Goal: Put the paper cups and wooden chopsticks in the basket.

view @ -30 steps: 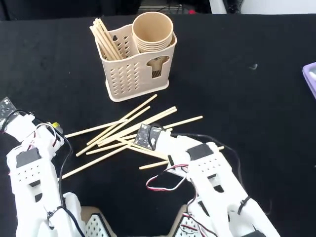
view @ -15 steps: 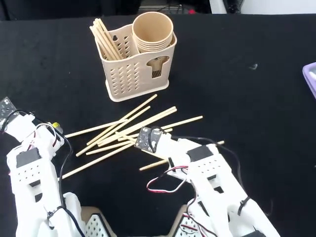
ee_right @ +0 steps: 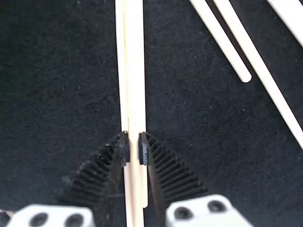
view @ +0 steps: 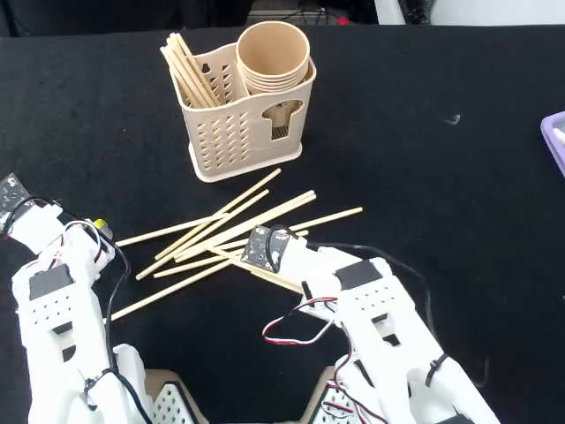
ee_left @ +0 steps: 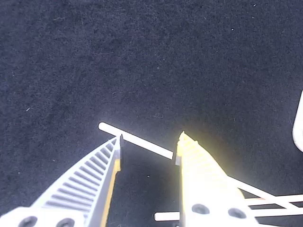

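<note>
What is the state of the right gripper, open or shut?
Shut. In the right wrist view, the right gripper has its black ribbed fingertips pressed against a pair of pale wooden chopsticks running between them.

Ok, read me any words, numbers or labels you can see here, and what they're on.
None readable. The basket, paper cups and chopsticks are blank; the small black board on the right arm carries pale marks too small to read.

You see matt wooden chopsticks (ee_right: 134,71), a perforated smooth plastic basket (view: 231,132), smooth paper cups (view: 279,79) and a matt black cloth table (view: 424,177)
</note>
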Robot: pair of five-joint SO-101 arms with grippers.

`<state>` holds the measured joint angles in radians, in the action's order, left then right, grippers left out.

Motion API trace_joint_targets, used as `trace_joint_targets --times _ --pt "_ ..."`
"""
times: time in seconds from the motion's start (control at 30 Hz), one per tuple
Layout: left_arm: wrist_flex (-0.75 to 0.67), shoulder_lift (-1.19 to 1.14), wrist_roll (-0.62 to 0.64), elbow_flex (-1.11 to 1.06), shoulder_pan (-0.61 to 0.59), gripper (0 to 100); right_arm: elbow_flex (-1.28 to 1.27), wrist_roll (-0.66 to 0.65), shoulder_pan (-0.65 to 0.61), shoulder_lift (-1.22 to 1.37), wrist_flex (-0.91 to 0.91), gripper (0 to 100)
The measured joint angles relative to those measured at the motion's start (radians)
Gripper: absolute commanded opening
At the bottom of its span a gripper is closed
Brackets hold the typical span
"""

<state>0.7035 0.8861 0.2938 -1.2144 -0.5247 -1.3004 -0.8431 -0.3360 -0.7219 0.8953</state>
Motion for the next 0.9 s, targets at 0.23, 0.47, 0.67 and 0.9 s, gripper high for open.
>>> trace_joint_targets --times 0.23,0.47,0.67,0.9 --pt "0.0 0.0 0.0 0.0 0.0 20 0.0 0.0 0.0 0.0 0.005 1.1" --pt "0.0 0.0 0.0 0.0 0.0 20 0.075 0.034 -0.002 0.0 0.005 1.1" --pt "0.0 0.0 0.0 0.0 0.0 20 0.11 0.066 -0.002 0.0 0.029 1.1" --pt "0.0 0.0 0.0 0.0 0.0 20 0.087 0.081 -0.003 0.0 0.015 1.1"
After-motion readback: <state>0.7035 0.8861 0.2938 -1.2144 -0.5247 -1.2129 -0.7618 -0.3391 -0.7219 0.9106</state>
